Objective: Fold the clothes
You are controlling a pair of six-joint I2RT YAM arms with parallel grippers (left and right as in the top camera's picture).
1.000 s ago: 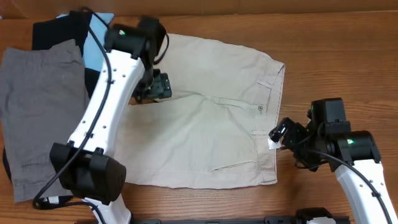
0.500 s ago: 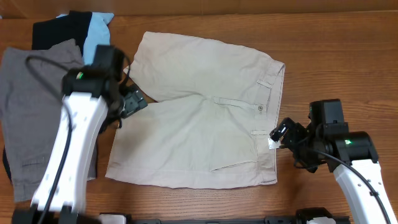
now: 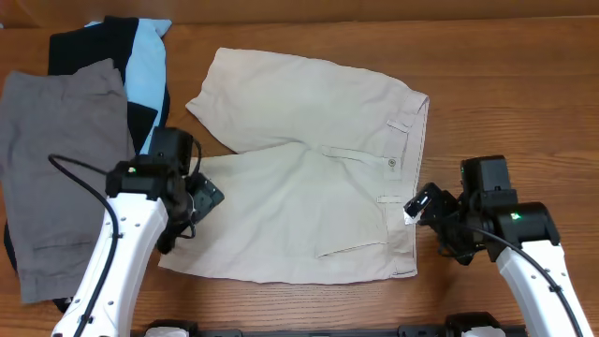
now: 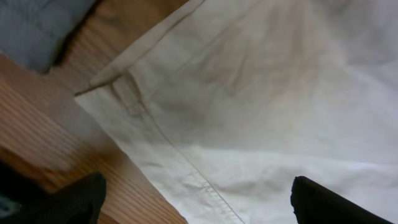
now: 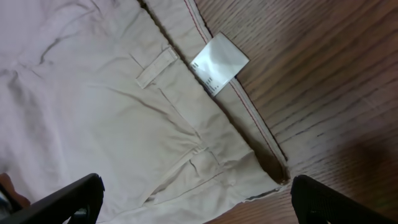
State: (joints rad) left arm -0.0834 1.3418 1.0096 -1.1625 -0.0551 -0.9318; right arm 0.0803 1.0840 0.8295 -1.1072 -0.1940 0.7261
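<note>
- The left end effector point(image 3: 201, 198) stands wide open and holds nothing. In its wrist view the two dark fingertips sit at the bottom corners, with cloth and wood between them.
- It hangs over the left hem of the near leg of the shorts point(image 3: 309, 197). I cannot tell whether it touches the cloth.
- The left wrist view shows the hem point(image 4: 155, 134) running diagonally, its corner lying flat on the desk point(image 4: 37, 124).
- The right end effector point(image 3: 423, 203) is also spread wide and empty, its fingertips apart at the bottom corners of the right wrist view.
- It is at the near end of the waistband, just beside the white label point(image 5: 219, 62), which is turned out onto the wood. A belt loop point(image 5: 157, 65) lies close to the label.
- The shorts lie spread flat in the middle of the desk, with the waistband to the right and both legs pointing left. A button point(image 3: 391, 163) shows at the waistband's middle.
- The two legs part in a narrow V at the left.
- Grey shorts point(image 3: 65, 159) lie at the far left of the desk, partly over a black and light-blue garment point(image 3: 140, 56). Both are apart from the beige pair.
</note>
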